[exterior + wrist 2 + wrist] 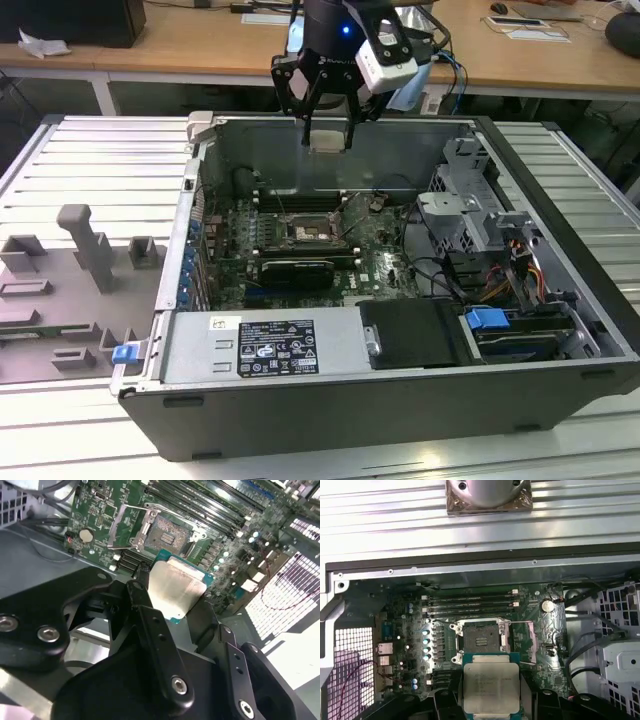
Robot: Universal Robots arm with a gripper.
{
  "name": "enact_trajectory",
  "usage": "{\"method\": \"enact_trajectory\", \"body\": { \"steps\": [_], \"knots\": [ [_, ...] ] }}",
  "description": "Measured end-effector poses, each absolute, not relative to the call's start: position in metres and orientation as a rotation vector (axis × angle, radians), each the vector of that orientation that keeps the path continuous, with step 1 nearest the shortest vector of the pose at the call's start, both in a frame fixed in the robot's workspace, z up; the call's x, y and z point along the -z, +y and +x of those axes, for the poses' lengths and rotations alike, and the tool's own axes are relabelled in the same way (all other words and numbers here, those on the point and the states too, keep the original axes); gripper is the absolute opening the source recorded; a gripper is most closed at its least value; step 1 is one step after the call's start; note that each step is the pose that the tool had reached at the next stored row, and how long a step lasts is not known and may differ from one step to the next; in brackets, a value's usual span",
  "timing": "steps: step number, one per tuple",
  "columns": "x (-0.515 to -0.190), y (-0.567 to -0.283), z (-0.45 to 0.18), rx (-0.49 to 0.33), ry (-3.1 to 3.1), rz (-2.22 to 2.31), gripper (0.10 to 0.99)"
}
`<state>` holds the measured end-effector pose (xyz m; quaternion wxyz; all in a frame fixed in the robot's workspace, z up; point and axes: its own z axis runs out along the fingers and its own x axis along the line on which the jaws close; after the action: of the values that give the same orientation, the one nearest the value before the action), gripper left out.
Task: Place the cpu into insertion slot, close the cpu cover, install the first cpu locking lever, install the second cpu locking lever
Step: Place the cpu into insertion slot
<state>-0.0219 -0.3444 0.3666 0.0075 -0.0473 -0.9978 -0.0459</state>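
Note:
My gripper [327, 132] hangs above the open computer case, in front of its back wall, shut on the cpu [328, 139]. The cpu [175, 587] is a flat square chip with a silvery-beige top, gripped by its two side edges between the black fingers [150, 622]. The insertion slot [305, 232] lies below on the green board, apart from the chip. Its dark centre [480, 640] is bare inside a silver rim. The cpu cover [522, 641] is swung open beside the slot [167, 532], and its thin silver frame [119, 526] stands away from the socket.
Long memory slots [300, 200] run behind the socket and a long black graphics card [295, 270] lies in front of it. The case holds a power supply [260, 345], a drive cage [470, 210] and loose cables [440, 270]. Grey fixtures [90, 250] stand on the table at the exterior view's left.

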Motion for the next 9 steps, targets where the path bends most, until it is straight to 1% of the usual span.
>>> {"method": "enact_trajectory", "body": {
  "steps": [9],
  "knots": [
    [-0.3665, -0.3444, -0.0219, 0.144, -3.115, -0.271, 0.541]
  ]
}}
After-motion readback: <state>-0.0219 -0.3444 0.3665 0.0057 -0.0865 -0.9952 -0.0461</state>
